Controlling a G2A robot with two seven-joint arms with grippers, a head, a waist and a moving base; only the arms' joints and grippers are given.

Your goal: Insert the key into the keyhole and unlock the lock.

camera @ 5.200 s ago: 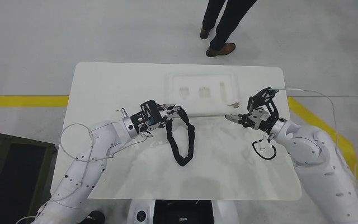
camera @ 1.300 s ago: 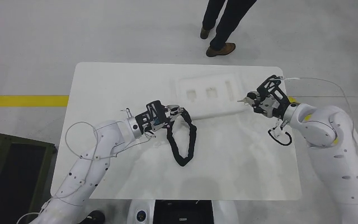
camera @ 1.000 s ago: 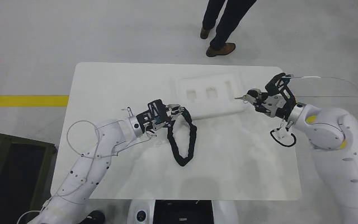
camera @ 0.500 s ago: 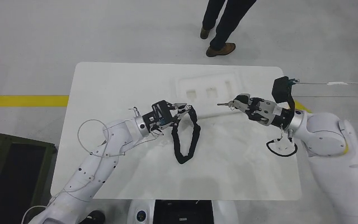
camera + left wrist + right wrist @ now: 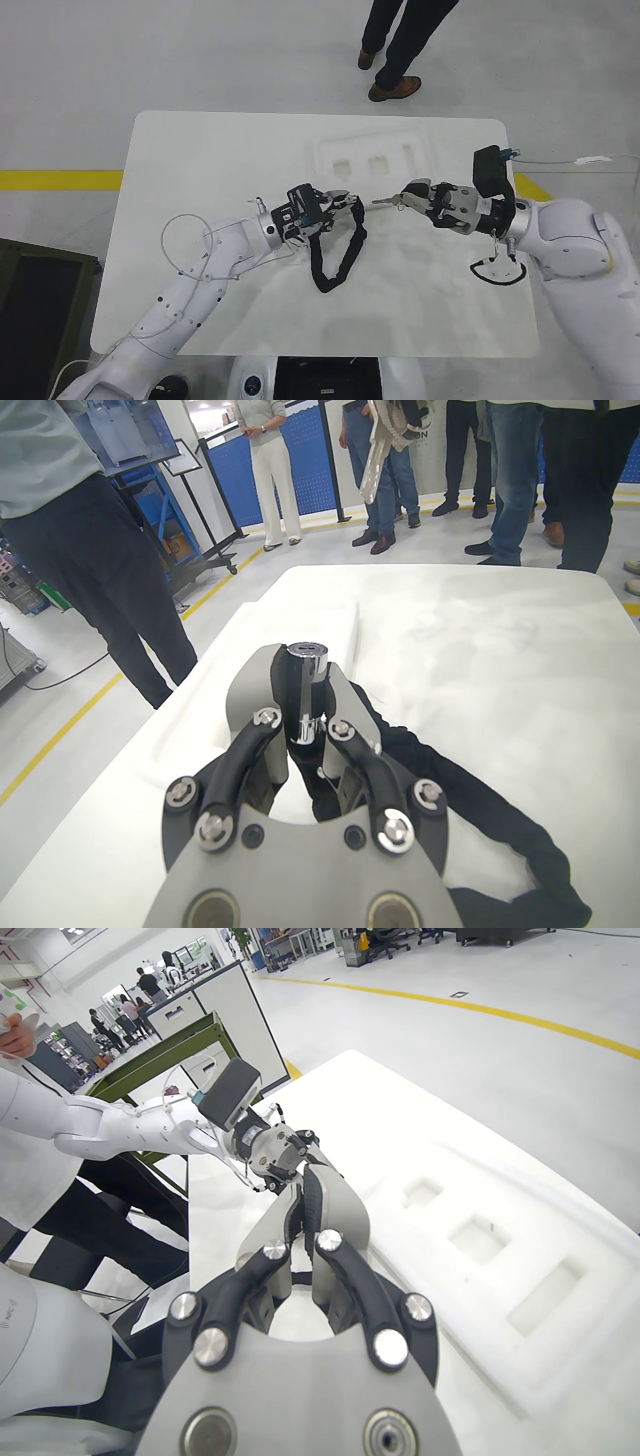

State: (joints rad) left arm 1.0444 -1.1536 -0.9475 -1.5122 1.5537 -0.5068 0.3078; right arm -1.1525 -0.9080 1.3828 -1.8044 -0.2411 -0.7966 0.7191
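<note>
My left gripper [image 5: 338, 199] is shut on the lock's chrome cylinder [image 5: 306, 680], holding it above the table's middle. The keyhole [image 5: 306, 646] faces up. The lock's black chain [image 5: 335, 252] hangs from it in a loop down onto the table. My right gripper [image 5: 403, 196] is shut on the silver key [image 5: 380, 202], whose blade points at the lock from a short gap away. In the left wrist view the key [image 5: 376, 465] hangs high, beyond the keyhole. From the right wrist, the shut fingers [image 5: 320, 1198] point toward the left gripper [image 5: 287, 1155].
A white foam tray [image 5: 345, 143] with three recesses lies at the table's far side, just behind both grippers. The white table [image 5: 200, 170] has open room to the left and near the front edge. Several people stand on the floor beyond the table.
The right arm has swung the key leftward from beside the tray's right end to just in front of the lock. The left arm has carried the lock a little rightward toward it.
</note>
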